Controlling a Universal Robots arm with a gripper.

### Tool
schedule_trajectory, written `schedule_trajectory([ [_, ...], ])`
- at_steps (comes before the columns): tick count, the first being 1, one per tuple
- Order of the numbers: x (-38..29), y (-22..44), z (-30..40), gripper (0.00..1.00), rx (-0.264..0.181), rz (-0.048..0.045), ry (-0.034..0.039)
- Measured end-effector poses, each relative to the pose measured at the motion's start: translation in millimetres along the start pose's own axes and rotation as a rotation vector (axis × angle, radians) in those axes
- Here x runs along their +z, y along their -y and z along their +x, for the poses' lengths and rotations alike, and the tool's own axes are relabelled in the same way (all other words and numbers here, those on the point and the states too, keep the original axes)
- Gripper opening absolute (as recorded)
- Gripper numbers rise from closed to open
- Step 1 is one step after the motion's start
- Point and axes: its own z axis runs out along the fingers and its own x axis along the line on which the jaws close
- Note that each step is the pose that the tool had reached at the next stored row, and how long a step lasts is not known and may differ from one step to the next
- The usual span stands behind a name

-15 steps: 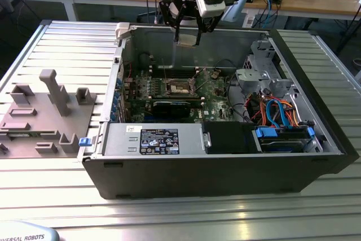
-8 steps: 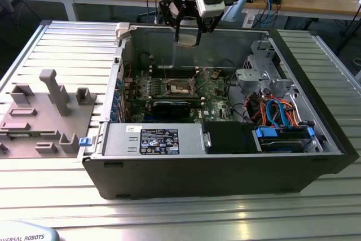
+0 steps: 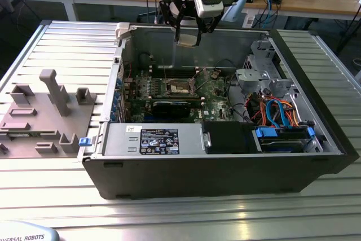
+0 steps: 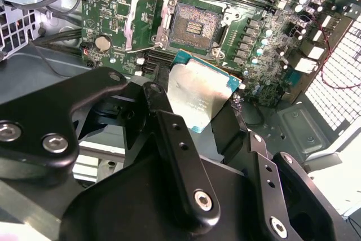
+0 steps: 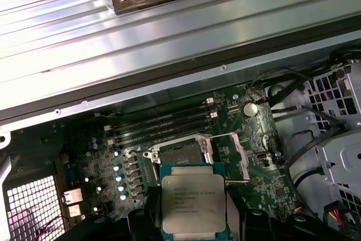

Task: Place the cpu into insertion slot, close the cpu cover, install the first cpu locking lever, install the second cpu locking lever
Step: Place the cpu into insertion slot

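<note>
The pincer (image 3: 188, 39) grips the cpu (image 4: 198, 95) by its edges above the open computer case (image 3: 225, 167). Below, the insertion slot (image 4: 194, 26) lies bare, the cpu cover (image 4: 148, 23) flipped open — only the insertion isn't finished yet.

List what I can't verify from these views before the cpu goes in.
cpu underside: faces away in both wrist views.
insertion slot, one edge: behind the cpu in the first wrist view.
Its contacts: too small in the exterior view.
fingers where they grip the cpu: cut off by the first wrist view's edge.
</note>
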Motion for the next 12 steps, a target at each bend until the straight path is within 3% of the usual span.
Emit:
schedule_trajectory([
  [12, 0.2, 0.0, 0.0, 0.55, 0.018, -0.0004, 0.0016],
])
